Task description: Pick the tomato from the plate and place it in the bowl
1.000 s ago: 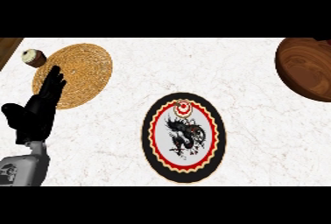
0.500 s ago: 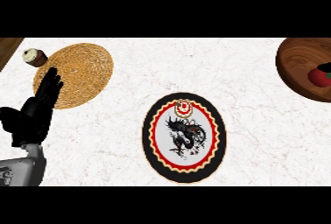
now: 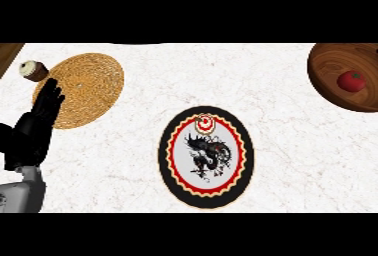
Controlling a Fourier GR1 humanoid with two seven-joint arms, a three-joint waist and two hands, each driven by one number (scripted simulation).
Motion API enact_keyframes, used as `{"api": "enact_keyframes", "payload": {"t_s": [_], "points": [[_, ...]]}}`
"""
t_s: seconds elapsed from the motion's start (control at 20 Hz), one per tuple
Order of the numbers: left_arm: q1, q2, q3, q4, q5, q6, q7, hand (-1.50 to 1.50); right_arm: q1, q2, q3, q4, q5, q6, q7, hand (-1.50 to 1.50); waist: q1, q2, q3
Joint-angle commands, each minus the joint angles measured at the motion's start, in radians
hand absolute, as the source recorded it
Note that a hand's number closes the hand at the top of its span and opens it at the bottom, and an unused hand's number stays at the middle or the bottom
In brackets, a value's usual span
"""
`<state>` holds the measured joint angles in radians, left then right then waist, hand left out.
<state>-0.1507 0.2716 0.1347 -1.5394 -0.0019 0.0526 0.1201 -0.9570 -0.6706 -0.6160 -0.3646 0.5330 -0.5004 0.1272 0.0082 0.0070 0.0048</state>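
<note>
The tabletop (image 3: 295, 165) is white marble with faint grey veins, and it fills almost the whole head view. At the upper left corner a narrow wedge of dark brown wood (image 3: 9, 52) shows beyond its edge.

A round woven mat (image 3: 88, 85) of straw colour lies at the upper left. A small cupcake (image 3: 33, 70) with a dark base and a pale top stands at its upper left edge. Near the middle, slightly low, lies the plate (image 3: 168, 155). It has a black rim, then a red scalloped ring, and a pale centre with a black dragon figure under a small red-and-white round emblem. At the upper right sits the dark wooden bowl (image 3: 328, 65), cut off by the view's right edge. The tomato (image 3: 352, 81) lies inside the bowl, red with a small green top, toward the bowl's right side. It is well apart from the plate.

The left hand (image 3: 33, 132) shows at the view's left edge, above its grey forearm (image 3: 21, 195), which comes in from the lower left corner. The hand is black and released: its fingers (image 3: 50, 97) are straight, close together and pointing up the view, with the thumb out to the left. It holds nothing. In the view the fingertips overlap the left edge of the woven mat, just below the cupcake. The right hand appears nowhere in the view.
</note>
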Motion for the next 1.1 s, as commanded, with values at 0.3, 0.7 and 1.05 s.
{"api": "enact_keyframes", "payload": {"t_s": [0.3, 0.7, 1.05], "points": [[0.005, 0.034, 0.053, 0.023, 0.019, -0.022, -0.001, 0.0, 0.284, -0.02, -0.203, -0.202, -0.294, 0.185, -0.184, -1.5, -0.035, -0.016, -0.006], [0.031, 0.007, 0.035, -0.016, -0.006, 0.003, 0.021, 0.0, 0.539, 0.013, -0.294, -0.531, -0.499, 0.415, -0.112, -1.5, -0.04, -0.018, -0.007], [-0.017, -0.006, 0.021, -0.013, -0.012, -0.007, 0.045, 0.0, 0.773, 0.142, -0.332, -0.87, -0.639, 0.491, -0.071, -1.5, -0.021, -0.011, -0.006]]}}
